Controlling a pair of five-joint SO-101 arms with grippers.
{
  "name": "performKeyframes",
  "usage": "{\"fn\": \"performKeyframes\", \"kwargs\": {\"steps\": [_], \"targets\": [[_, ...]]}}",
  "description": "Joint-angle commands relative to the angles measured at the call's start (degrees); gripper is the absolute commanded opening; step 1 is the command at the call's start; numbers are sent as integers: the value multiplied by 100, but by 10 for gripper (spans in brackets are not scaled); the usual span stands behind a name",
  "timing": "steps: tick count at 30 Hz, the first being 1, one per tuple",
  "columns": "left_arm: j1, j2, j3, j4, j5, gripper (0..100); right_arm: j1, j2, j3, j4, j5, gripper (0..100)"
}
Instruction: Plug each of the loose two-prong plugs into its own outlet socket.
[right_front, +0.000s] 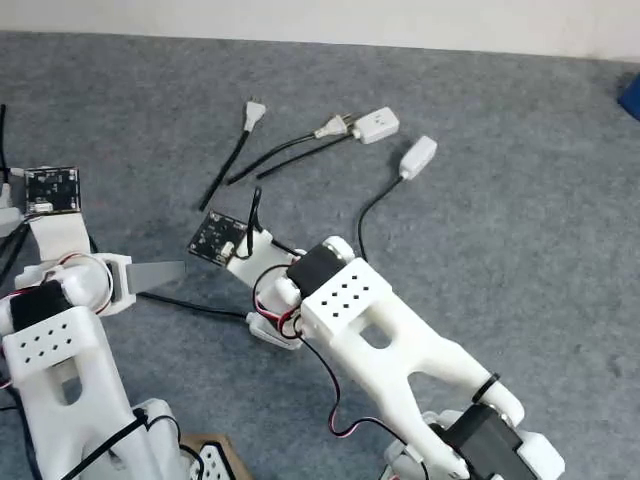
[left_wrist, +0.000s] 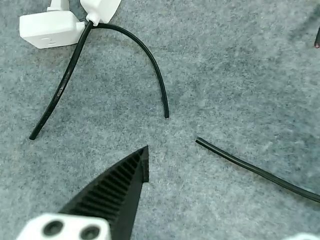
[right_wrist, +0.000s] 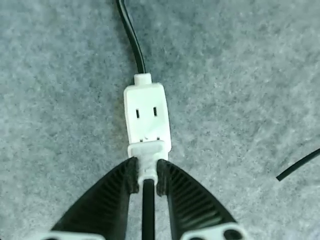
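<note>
White two-prong plug (right_wrist: 146, 150) sat butted against the end of a white outlet socket block (right_wrist: 145, 112) on the grey carpeted table (right_front: 520, 200). The right gripper (right_wrist: 146, 172) had its fingers pinching the plug's rear, with the plug's black cord (right_wrist: 148, 205) running back between them. The left gripper (left_wrist: 222, 192) hovered toward the table's left edge, its fingers spread wide. Near the far edge, a loose black-corded plug (right_front: 254, 113) lay apart from a second white socket (right_front: 378, 123) and a third white socket (right_front: 418, 155).

plug (right_wrist: 146, 151) in right pincer (right_wrist: 146, 169), touching socket (right_wrist: 145, 111)
</note>
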Motion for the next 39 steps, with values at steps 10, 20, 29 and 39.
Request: {"fn": "performKeyframes", "kwargs": {"steps": [10,20,29,39], "targets": [[-75,-48,-57,-53,-44,553,224,-48,734,-796,70,8],[-40,-48,-57,-53,-35,553,312,-4,224,13,343,8],[-66,-48,-277,-44,-18,553,303,-4,13,75,308,8],[-66,-13,-268,-70,-35,553,321,312,-224,242,352,8]]}}
